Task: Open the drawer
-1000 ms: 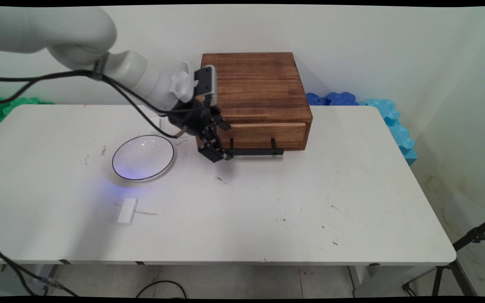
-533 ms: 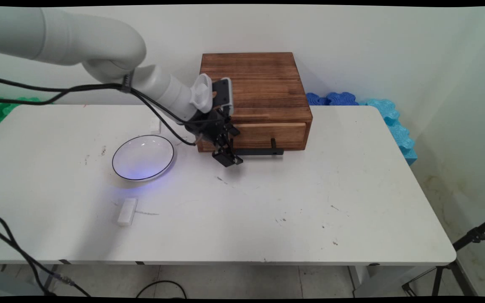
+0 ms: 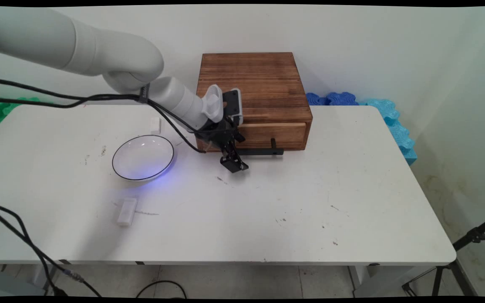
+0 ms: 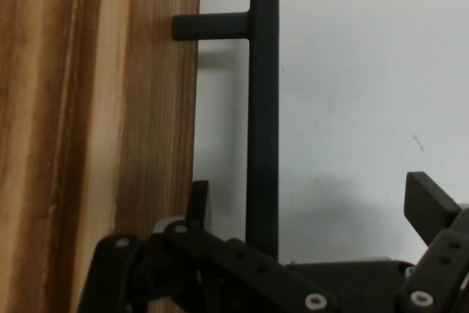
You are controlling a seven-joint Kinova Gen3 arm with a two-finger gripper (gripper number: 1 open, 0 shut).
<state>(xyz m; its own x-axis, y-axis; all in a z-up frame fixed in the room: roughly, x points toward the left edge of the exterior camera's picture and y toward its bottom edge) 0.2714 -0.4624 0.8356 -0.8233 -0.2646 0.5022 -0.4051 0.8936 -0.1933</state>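
Black and bar-shaped, the drawer handle (image 3: 254, 151) (image 4: 262, 108) stands off the front of the wooden box (image 3: 254, 90) on two short posts, its long axis running parallel to the table's near edge. The drawer front (image 3: 273, 135) (image 4: 146, 108) sits flush in the box, which stands against the table's (image 3: 267, 210) far edge. The gripper (image 3: 234, 162) (image 4: 311, 218) is at the handle's left end, fingers spread wide, with the bar between them; one finger (image 4: 432, 207) is clear of the bar. Left of the box lies a white black-rimmed plate (image 3: 143, 157), and nearer the table's front edge a small white block (image 3: 126, 211).
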